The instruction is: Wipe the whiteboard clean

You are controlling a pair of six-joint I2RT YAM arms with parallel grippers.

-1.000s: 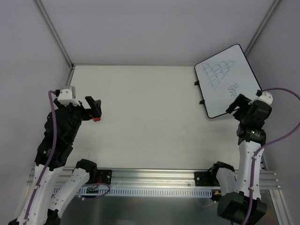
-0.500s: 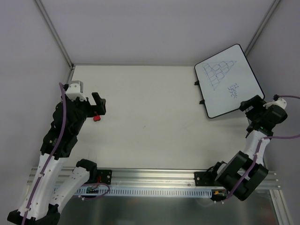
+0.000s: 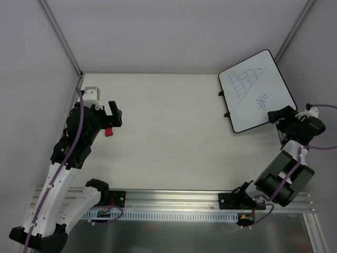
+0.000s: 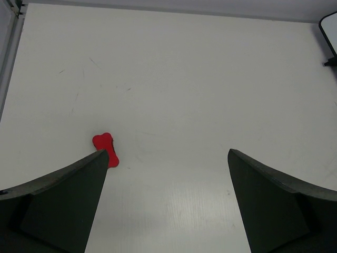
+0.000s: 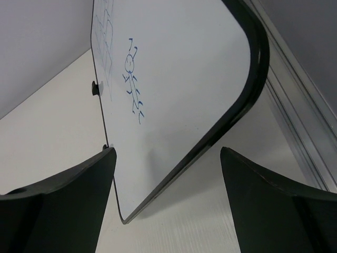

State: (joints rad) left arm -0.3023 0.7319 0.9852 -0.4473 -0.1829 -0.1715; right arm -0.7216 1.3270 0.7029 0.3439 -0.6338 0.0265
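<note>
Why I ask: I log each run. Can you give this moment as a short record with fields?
whiteboard: far right of the table, not yet erased
drawings: blue brick pyramid and a small figure
eraser: red bone-shaped eraser, lying on the table at left, not held
left pincer: open, above the table, eraser beside one finger
right pincer: open, framing the whiteboard's near corner; contact cannot be told
</note>
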